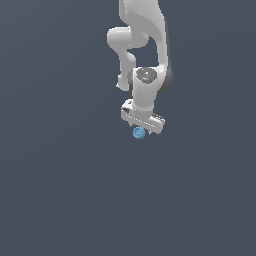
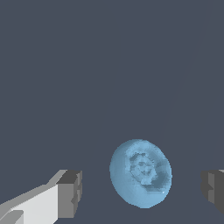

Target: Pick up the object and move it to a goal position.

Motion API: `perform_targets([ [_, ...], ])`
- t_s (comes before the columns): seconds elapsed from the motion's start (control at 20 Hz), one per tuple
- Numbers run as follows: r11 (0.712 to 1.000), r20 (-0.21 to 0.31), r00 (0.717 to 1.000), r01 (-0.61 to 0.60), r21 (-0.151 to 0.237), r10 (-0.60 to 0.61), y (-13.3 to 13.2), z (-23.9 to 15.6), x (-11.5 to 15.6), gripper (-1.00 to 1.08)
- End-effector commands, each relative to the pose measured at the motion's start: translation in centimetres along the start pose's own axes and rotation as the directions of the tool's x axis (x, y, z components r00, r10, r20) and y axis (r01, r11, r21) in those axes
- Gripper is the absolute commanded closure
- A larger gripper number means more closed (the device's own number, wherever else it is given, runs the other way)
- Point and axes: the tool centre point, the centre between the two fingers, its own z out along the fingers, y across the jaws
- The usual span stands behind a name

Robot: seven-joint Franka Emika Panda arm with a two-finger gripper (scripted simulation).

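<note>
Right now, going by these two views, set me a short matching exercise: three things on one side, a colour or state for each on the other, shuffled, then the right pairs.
Things:
1. ball
2. gripper
3. arm

Colour or state:
A. white, rising to the exterior view's upper edge
B. light blue, with a faint swirl
C. open, grey fingertips apart from the ball on either side

Pairs: 1-B, 2-C, 3-A

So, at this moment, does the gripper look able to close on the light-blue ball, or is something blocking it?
Probably yes. In the wrist view the light-blue ball sits in the gap between the two fingers, touching neither. The gripper hangs right over it, and nothing else lies nearby.
</note>
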Motion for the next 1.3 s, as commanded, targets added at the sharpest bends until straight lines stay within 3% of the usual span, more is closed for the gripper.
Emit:
perform_targets([
  [0.0, 0.999, 0.000, 0.999, -0.048, -0.001, 0.048, 0.3, 0.5, -0.9, -0.92],
  [0.5, 0.989, -0.001, 0.989, -0.148, -0.003, 0.148, 1.1, 1.5, -2.8, -0.92],
  [0.9, 0.989, -0.001, 0.989, -0.149, -0.004, 0.149, 1.1, 2.0, -2.9, -0.92],
  [1.25, 0.988, -0.001, 0.988, -0.152, -0.004, 0.152, 1.2, 4.8, -2.9, -0.92],
])
